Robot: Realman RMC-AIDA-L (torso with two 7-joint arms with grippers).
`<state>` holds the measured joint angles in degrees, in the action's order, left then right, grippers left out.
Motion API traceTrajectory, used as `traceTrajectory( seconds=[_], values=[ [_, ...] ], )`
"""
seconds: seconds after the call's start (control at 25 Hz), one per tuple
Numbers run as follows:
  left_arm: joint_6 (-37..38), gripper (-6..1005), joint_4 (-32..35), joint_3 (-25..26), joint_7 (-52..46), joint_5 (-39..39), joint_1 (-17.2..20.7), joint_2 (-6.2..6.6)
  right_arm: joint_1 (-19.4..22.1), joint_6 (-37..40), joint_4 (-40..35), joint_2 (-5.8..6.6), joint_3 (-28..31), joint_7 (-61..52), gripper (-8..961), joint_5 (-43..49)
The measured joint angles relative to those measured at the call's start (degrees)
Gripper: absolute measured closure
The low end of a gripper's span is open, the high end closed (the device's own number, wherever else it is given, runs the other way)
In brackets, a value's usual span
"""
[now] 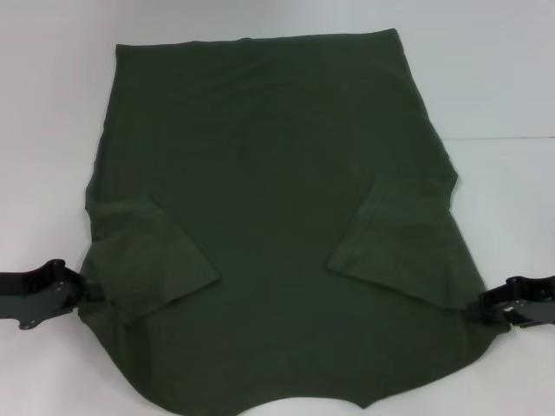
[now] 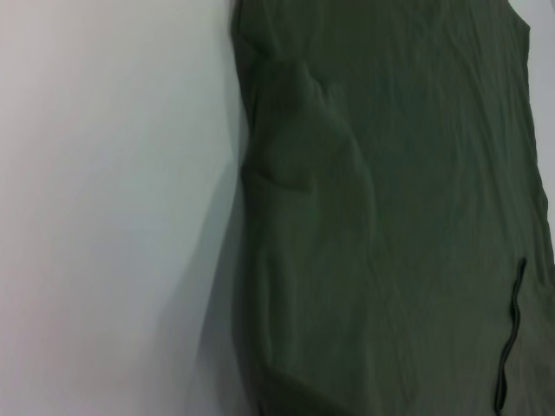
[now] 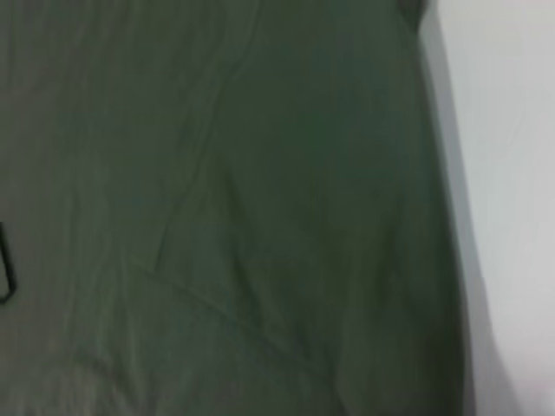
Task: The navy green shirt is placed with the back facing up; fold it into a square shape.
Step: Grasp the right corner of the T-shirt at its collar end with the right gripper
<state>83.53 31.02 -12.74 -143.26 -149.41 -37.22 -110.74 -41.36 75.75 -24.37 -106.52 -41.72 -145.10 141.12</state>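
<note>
With both sleeves already turned inward, my two grippers sit at the near corners of the shirt [image 1: 277, 217], one at each side edge. My left gripper [image 1: 76, 290] meets the cloth just beside the folded left sleeve [image 1: 147, 260]; my right gripper [image 1: 486, 310] meets it below the folded right sleeve [image 1: 403, 238]. The left fingers are closed and the right ones partly open; whether the left pair is pinching fabric I cannot tell, since the tips are lost against the dark cloth in the head view and neither wrist view shows them.

Nearest me lies the collar end, its curved neckline running off the frame. Placement at these shoulder corners reads, in my judgement, as preparation for lifting the near end and carrying it toward the far hem [image 1: 260, 39], which would halve the length and bring the outline closer to a square. Symmetric holds would keep the fold line straight.

Farther out, the body spreads flat and plain side up on the white table [image 1: 52, 104], narrowing slightly toward the hem. A raised wrinkle shows near the left edge in the left wrist view; it could carry into the fold if not smoothed.
</note>
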Motion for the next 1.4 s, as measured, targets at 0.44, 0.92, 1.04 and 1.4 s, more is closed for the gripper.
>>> traceTrajectory(
  seconds=[0.44, 0.92, 1.04, 1.4],
  values=[
    [-0.03, 995, -0.09, 0.07, 0.0, 0.0, -0.22, 0.0, -0.04, -0.87, -0.06, -0.07, -0.17, -0.16, 599, 0.11],
    [-0.04, 994, -0.09, 0.09, 0.0, 0.0, -0.22, -0.03, -0.2, -1.71, -0.06, -0.07, -0.29, -0.22, 663, 0.2],
    [-0.07, 995, -0.08, 0.09, 0.0, 0.0, -0.22, -0.05, -0.32, -1.66, -0.15, -0.18, -1.0, 1.46, 695, 0.26],
    [-0.41, 996, -0.08, -0.15, 0.0, 0.0, -0.27, -0.17, -0.58, -2.01, -1.81, -0.84, -1.77, 3.35, 870, 0.42]
  ],
)
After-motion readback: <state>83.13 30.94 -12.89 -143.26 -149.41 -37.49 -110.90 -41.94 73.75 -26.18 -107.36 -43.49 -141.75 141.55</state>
